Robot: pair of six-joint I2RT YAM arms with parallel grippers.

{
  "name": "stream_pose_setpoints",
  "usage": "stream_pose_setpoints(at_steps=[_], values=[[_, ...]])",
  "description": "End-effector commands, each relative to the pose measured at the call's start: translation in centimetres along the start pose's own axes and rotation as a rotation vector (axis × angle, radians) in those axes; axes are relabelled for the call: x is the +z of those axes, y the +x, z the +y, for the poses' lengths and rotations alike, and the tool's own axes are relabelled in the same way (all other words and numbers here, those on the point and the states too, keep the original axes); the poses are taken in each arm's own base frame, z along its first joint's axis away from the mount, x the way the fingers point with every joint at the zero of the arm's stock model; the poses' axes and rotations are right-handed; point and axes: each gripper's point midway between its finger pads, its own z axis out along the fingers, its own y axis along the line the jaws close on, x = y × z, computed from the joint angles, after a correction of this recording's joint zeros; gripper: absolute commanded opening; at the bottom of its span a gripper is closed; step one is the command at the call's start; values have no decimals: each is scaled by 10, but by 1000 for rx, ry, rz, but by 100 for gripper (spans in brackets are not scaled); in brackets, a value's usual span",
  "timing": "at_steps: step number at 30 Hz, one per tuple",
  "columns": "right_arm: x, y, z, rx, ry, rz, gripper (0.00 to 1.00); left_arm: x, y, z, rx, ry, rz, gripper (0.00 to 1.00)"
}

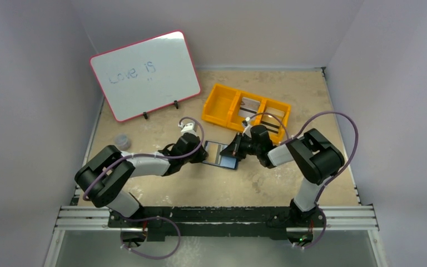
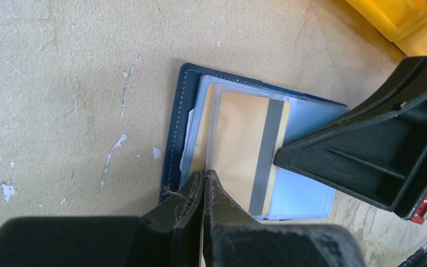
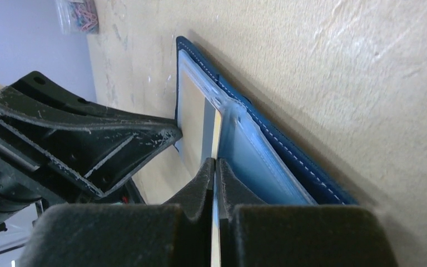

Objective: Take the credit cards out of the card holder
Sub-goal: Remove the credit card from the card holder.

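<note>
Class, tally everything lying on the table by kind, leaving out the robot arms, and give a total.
credit cards: more than 3 (at least two in the holder, the others in the tray)
card holder: 1
orange tray: 1
whiteboard: 1
small grey round object: 1
Total: more than 7

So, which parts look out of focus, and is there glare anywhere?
Left wrist view: left gripper jaws blurred, dark navy folding card holder and pale grey-striped card sharp. Right wrist view: right gripper jaws soft, beige table crisp. Top view: even light, no strong glare.
</note>
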Motion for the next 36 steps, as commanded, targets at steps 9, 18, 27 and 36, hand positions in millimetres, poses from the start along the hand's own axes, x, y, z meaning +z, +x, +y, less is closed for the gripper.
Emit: stream_pose_setpoints(at_steps=[9, 18, 27, 36], values=[[-12, 1, 1, 12, 2, -11, 0, -9, 32, 52, 53, -168, 93, 0], [-18, 5, -4, 31, 2, -35, 0, -6, 30, 36, 50, -92, 92, 0], [-9, -2, -4, 103, -37, -81, 18, -4, 43, 32, 72, -55, 156, 0], [-5, -10, 0, 121, -45, -113, 19, -5, 44, 33, 61, -58, 156, 0]])
